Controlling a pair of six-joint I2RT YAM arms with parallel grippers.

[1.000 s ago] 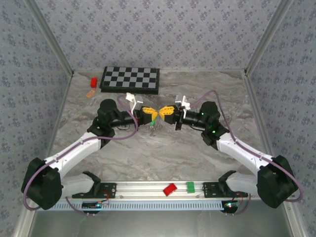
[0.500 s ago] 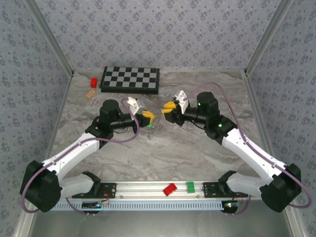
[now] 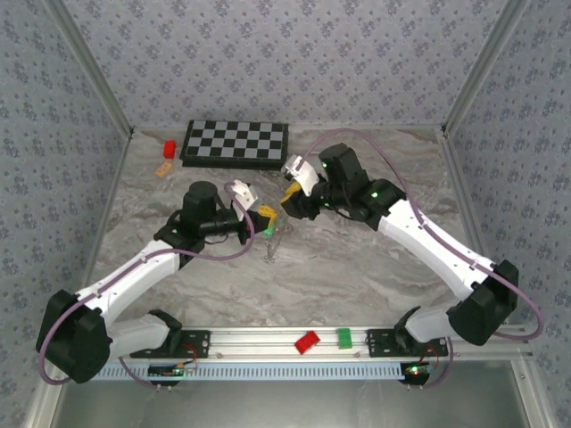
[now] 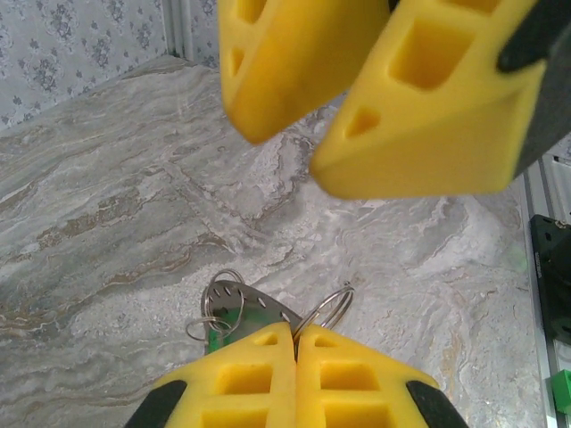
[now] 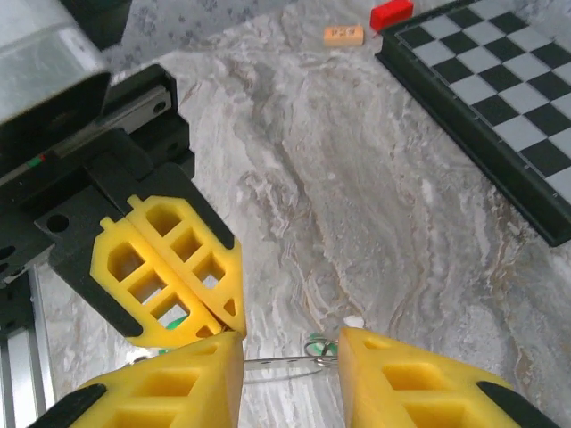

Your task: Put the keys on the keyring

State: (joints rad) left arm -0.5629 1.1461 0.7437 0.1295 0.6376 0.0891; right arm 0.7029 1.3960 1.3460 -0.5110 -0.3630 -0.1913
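Yellow-fingered left hand [image 4: 295, 343], clenched on the keyring [image 4: 323, 303], faces the released right hand [image 5: 290, 346]; chessboard [image 3: 235, 143] and red block [image 3: 169, 146] lie beyond.

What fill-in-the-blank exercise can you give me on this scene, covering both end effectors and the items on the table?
1. The left end effector is ____ on the thin silvery metal keyring.
2. The right end effector is ____, its yellow fingers set apart.
3. Seen from above, the small red block lies to the ____ of the black-and-white checkered board.

Missing words: shut; open; left.
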